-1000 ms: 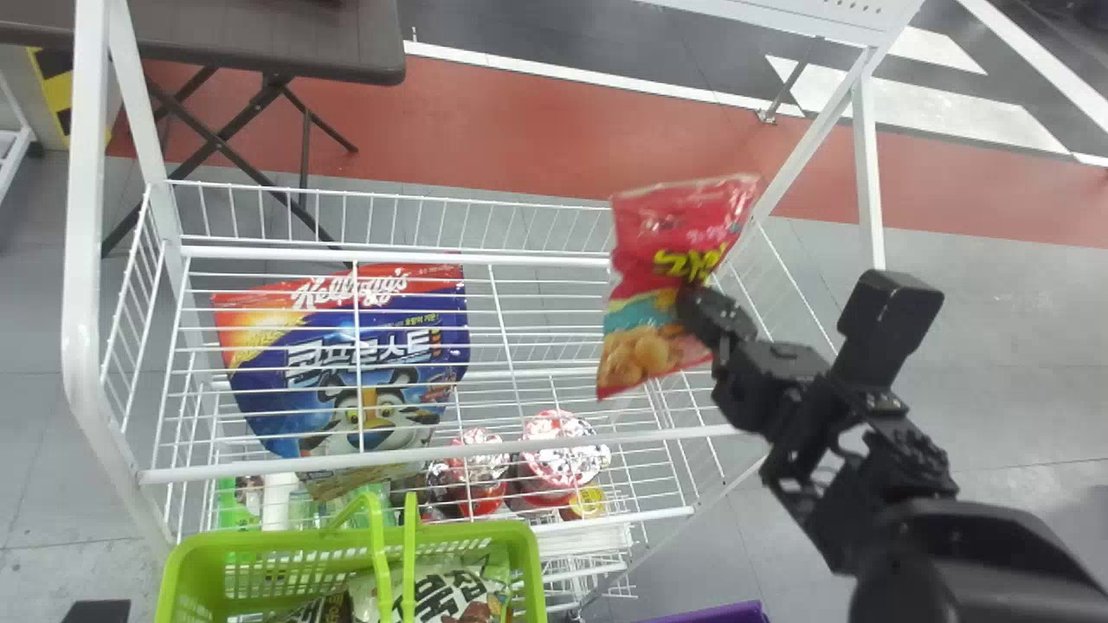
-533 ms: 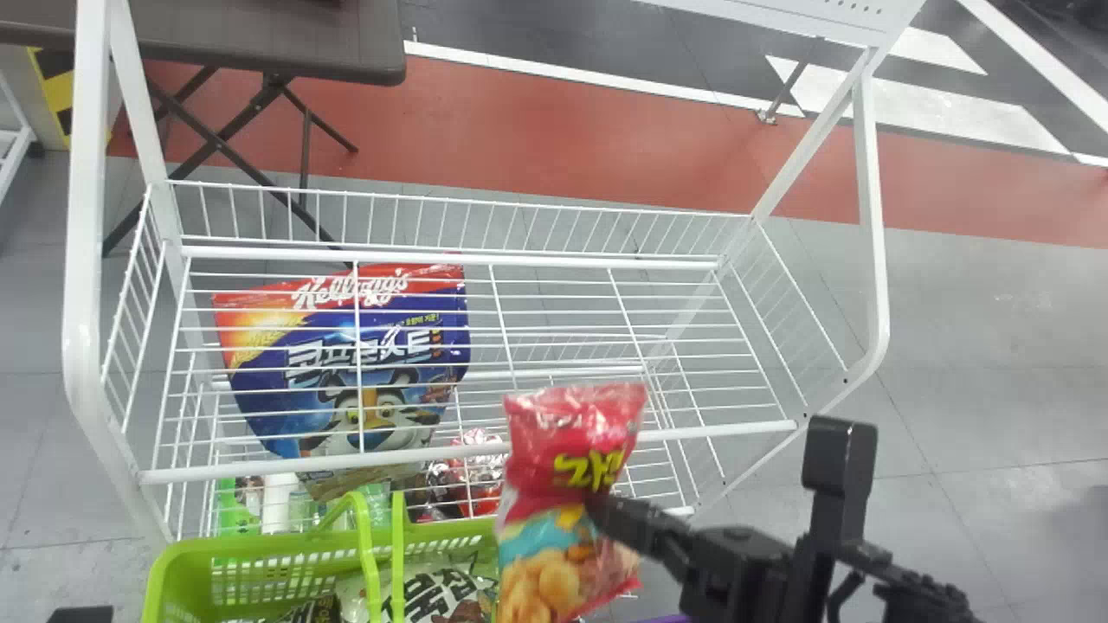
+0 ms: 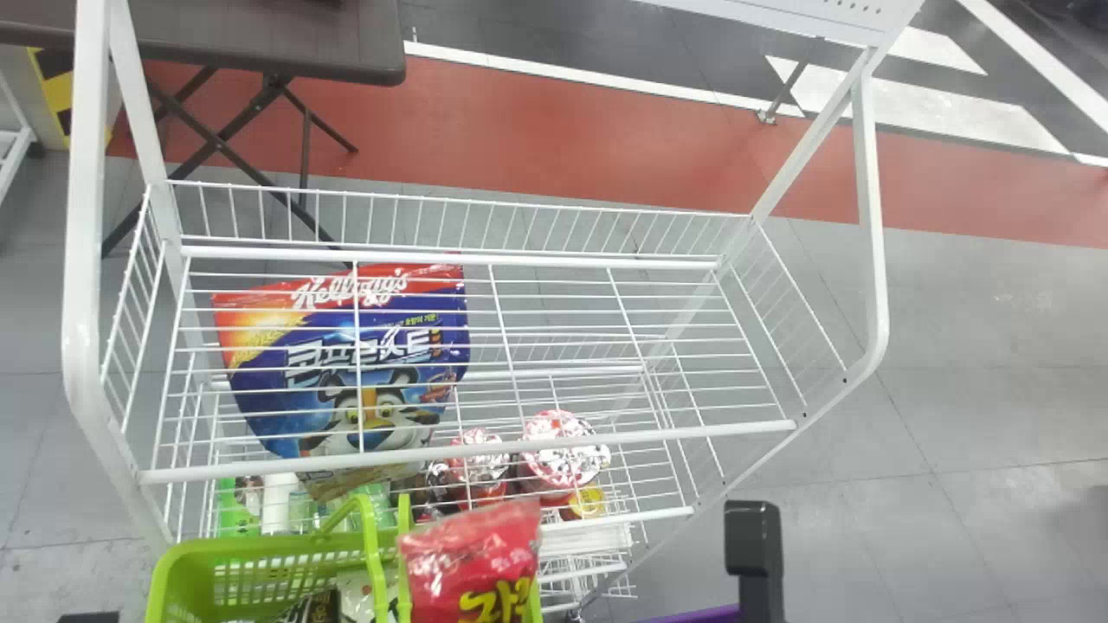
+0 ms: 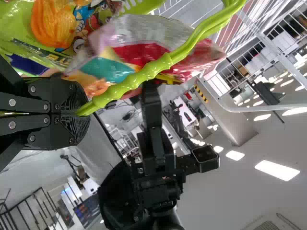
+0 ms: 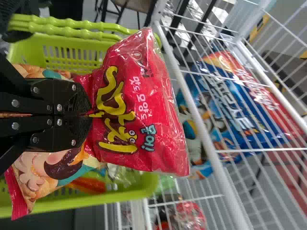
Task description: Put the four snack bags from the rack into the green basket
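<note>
- Well, the right gripper has its fingers closed together on the red snack bag, pinching it near the middle.
- The bag's red part sticks out beyond those fingertips, crinkled and shiny; its end with the pictured food reaches back behind the fingers, on the near side of the pinch.
- Below the fingers is the green basket, with the bag over it (whether the bag touches anything in there, I honestly can't tell).
- Inside the basket, lower than the right fingers, are more packets: a pale one with dark lettering, a dark one, and a green one with orange food on it.
- Across from the right fingers, the left gripper is clamped on the basket's ribbed green handle; the handle runs out from its fingertips, in front of the red bag.
- Past the right fingers and the basket's wall stands the white wire rack.
- Lower in the rack, red-and-white cups sit close together, a bit beyond the fingers.
- Further from the fingers, behind the white wires, there's the big blue-and-red tiger pouch.
- Farthest off, beyond the rack, is a dark folding table.
</note>
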Motion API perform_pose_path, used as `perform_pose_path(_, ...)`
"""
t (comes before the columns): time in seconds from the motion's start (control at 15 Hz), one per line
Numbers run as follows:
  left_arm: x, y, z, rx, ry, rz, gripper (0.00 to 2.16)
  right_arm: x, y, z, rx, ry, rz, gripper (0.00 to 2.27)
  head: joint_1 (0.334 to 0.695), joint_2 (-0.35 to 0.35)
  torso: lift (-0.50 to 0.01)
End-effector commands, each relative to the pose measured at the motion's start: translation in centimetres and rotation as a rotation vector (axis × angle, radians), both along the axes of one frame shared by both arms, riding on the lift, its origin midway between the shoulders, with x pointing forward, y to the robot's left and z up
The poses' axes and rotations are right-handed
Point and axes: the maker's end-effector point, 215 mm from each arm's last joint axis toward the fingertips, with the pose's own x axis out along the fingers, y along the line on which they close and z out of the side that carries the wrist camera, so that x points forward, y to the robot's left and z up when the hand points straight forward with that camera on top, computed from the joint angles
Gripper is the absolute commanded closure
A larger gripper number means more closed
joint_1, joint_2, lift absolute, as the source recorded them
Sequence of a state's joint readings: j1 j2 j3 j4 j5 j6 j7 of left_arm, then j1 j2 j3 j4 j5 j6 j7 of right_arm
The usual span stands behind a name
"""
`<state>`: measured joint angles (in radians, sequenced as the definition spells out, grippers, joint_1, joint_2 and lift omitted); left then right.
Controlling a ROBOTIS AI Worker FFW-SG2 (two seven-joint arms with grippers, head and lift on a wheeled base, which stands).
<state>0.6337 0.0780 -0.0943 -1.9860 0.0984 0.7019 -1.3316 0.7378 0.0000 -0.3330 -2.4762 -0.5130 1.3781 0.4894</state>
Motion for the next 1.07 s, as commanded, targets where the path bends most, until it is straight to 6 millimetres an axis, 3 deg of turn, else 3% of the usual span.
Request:
perform_pose_path(0.0, -0.1, 0.0, 0.1, -0.001, -0.001, -0.001, 2.03, -1.1, 1.2, -1.1, 0.004, 0.041, 0.022, 2.16, 0.695, -0.35, -0.007)
perform_pose_path(0.27, -0.3, -0.1, 0.2, -0.004, 0.0, -0.004, 2.03, -1.7, -0.2, -3.4, -0.104, 0.1, 0.018, 2.16, 0.695, -0.35, -0.007)
perform_pose_path(0.6, -0.5, -0.2, 0.4, -0.006, -0.002, -0.007, 2.03, -0.6, -0.8, -5.8, -0.184, 0.12, 0.012, 2.15, 0.695, -0.35, -0.007)
perform_pose_path(0.67, -0.5, -0.2, 0.5, -0.006, -0.005, -0.007, 2.03, -0.2, -0.9, -6.2, -0.193, 0.122, 0.012, 2.02, 0.695, -0.35, -0.007)
perform_pose_path(0.8, -0.4, -0.2, 0.5, -0.002, -0.01, -0.005, 2.03, 1.1, 0.0, -5.6, -0.141, 0.061, 0.004, 1.43, 0.695, -0.35, -0.007)
perform_pose_path(0.93, -0.5, -0.2, 0.4, -0.002, -0.007, -0.005, 2.03, 1.8, 0.8, -4.5, -0.089, 0.001, -0.001, 0.13, 0.695, -0.35, -0.007)
perform_pose_path(1.0, -0.5, -0.2, 0.5, -0.002, -0.008, -0.005, 2.03, 1.6, 1.0, -4.2, -0.076, -0.001, 0.004, 0.0, 0.695, -0.35, -0.007)
